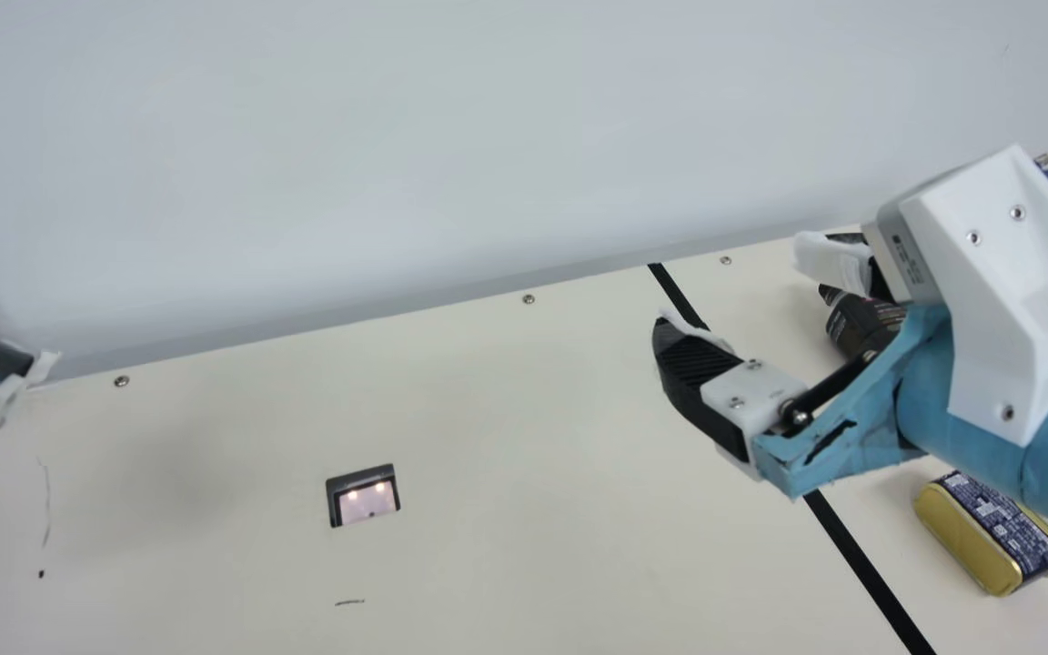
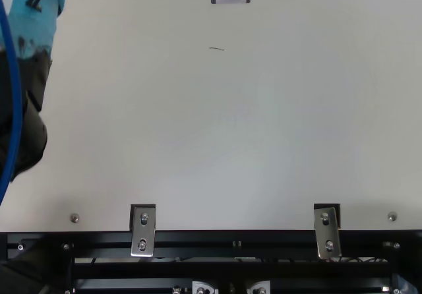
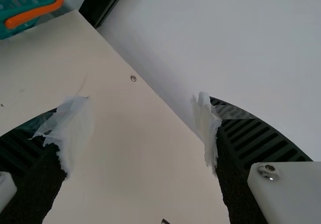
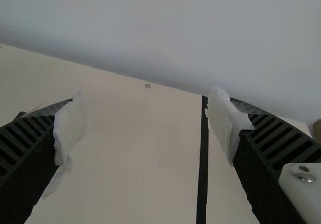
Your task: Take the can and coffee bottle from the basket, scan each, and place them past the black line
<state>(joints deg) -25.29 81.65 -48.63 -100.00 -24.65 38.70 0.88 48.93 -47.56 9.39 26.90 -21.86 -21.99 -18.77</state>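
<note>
From here I can see the right gripper [image 1: 733,284] raised above the cream desk [image 1: 506,409], its two black ribbed fingers spread wide and holding nothing; each tip has whitish, ragged wrapping on it. In the main view, one of those fingers cuts across the long black line [image 1: 861,573] on the desk. The dark coffee bottle with a printed label [image 1: 861,323] is beyond that line, partly hidden behind the gripper and its wrist, outside the grip; whether it lies or leans I can't tell. The gold, rounded oblong can with a navy printed label [image 1: 988,532] is past the line too, resting on the desk on the nearer side of the right arm, below the blue-covered forearm in the main view and well apart from the fingertips. Over at the left edge is the left gripper [image 1: 22,387], and its wrist view has its fingers well open as well, with only air in their grasp. Farther off in that same view stands a teal plastic basket with an orange handle [image 3: 25,3], at the desk's edge. Between the two arms, a small dark-framed scanner window [image 1: 365,496] is set into the desk, two lights glowing in it.
</note>
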